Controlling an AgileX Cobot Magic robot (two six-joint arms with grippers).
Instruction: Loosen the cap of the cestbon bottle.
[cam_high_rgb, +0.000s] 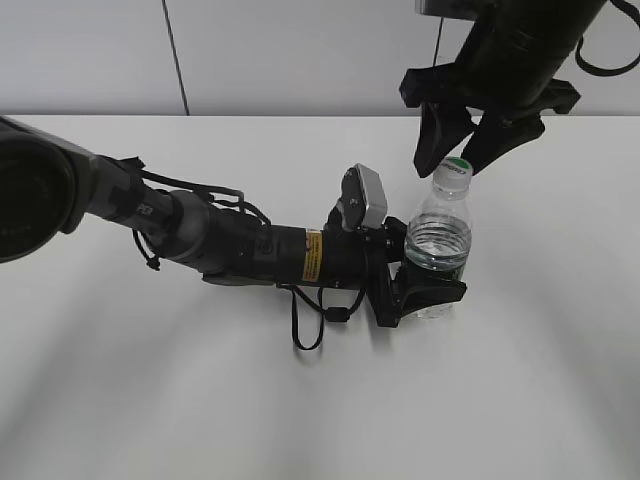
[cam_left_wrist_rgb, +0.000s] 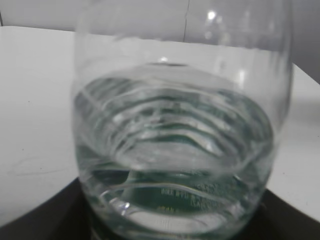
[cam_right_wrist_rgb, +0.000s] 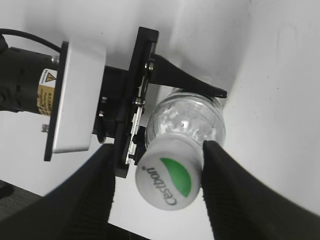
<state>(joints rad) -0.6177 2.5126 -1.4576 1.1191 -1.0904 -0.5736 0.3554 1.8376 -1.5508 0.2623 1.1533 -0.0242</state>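
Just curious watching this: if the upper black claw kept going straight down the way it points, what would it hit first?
Most likely the small white screw cap with the green mark: the right gripper points down at it, fingers either side.

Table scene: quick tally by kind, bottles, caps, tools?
Bottles: 1, the water bottle, standing upright on the table.
Caps: 1, the white cap, on the bottle.
Tools: 2, the left tool clamped around the bottle's lower body, the right tool straddling the cap.
Total: 4
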